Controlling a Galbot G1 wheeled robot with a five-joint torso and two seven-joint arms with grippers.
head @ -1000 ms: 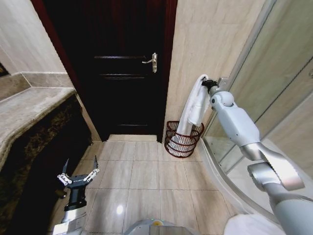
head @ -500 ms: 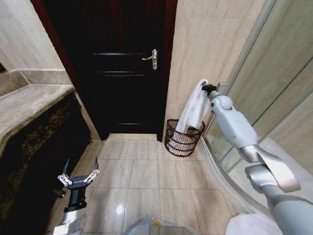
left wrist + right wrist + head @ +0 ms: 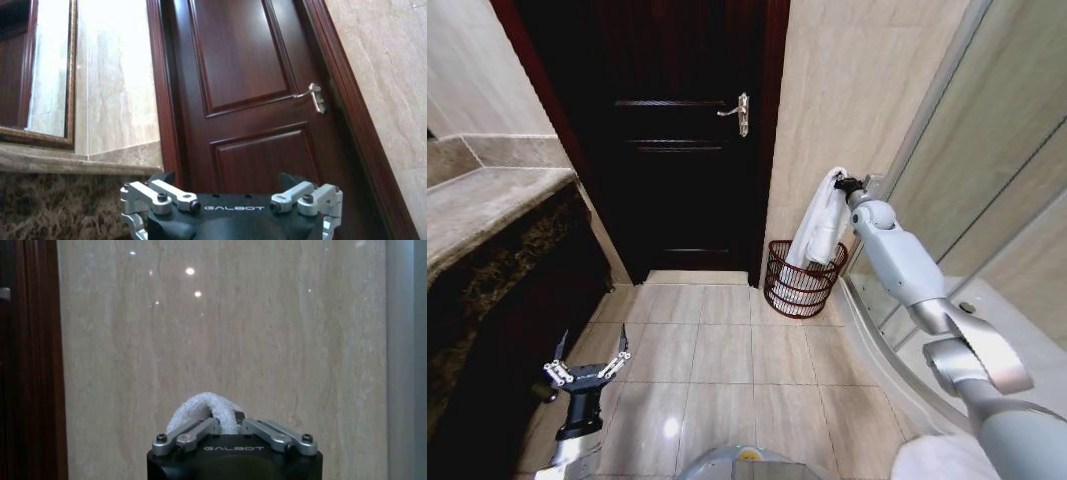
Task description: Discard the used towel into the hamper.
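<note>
at about 2 o'clock from the robot, the right gripper (image 3: 840,183) reaches out against the beige stone wall (image 3: 857,90), pinched on the top of the towel (image 3: 819,228). the towel is white terry, bunched in a loop between the fingers (image 3: 193,431); its long axis runs near vertical, top at the gripper and lower end down inside the hamper (image 3: 802,280). the hamper is a round, tapered, reddish-brown openwork basket standing upright on the tiled floor (image 3: 722,350), in the corner by the dark wood door (image 3: 677,150). at about 10 o'clock the left gripper (image 3: 585,368) hangs low over the floor, its fingers spread wide and holding nothing.
</note>
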